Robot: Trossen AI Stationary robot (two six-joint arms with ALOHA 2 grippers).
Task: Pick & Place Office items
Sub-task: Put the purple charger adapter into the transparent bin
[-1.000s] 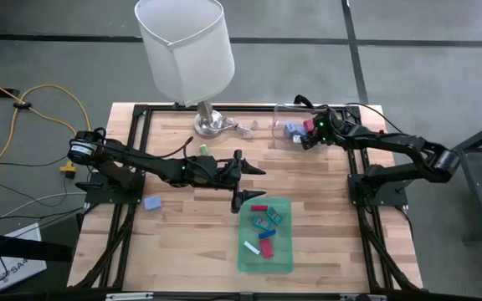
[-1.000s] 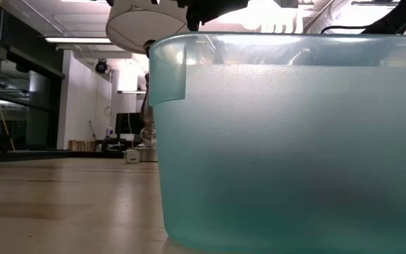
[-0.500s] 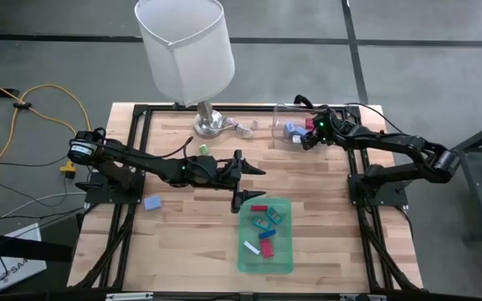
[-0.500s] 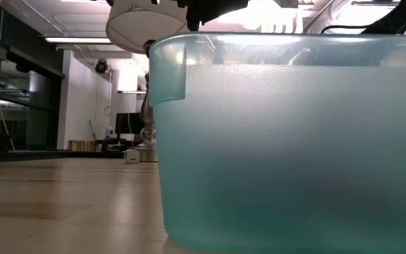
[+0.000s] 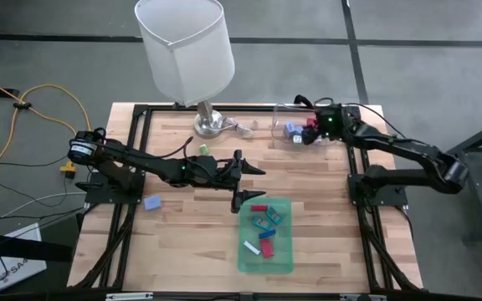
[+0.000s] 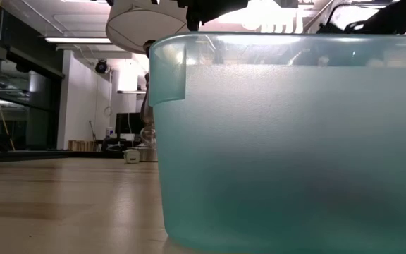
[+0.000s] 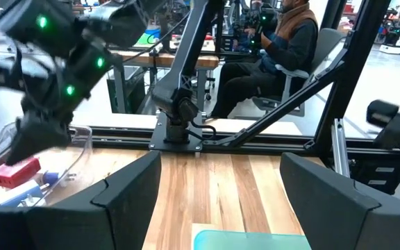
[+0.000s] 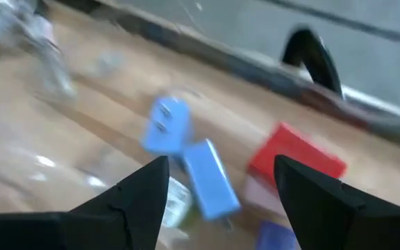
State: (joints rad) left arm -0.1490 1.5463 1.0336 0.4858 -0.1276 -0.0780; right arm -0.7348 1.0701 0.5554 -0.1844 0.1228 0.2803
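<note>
- Nearest, at six o'clock: green tray holding loose office items, small, light, rigid; best pinched across flat sides.
- At table centre: left gripper, fingers wide, holding nothing.
- Farthest, at one o'clock: right gripper, fingers spread, empty, over clear container with red block.
- No readable writing anywhere.

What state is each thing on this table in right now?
Left pincer: open, empty, by the green tray.
Right pincer: open, empty, over the clear container.
Green tray: holds several small pieces.
Clear container: holds a red block and blue pieces.
Lamp: upright.
</note>
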